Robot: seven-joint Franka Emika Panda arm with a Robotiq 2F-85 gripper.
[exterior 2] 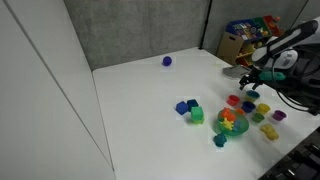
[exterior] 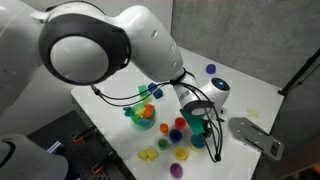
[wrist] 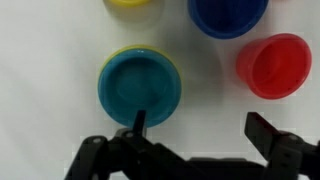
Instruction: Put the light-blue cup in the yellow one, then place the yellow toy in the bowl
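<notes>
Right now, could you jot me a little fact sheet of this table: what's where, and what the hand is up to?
surface: white table
hand: open, holding nothing, over the cluster of little cups
light-blue cup: sits inside the yellow cup, whose rim shows around it
neighbours: red cup and dark blue cup, both standing apart
bowl: teal-green, with several coloured pieces in it
yellow toy: too small to pick out for certain
stray item: blue ball, far from the rest
</notes>
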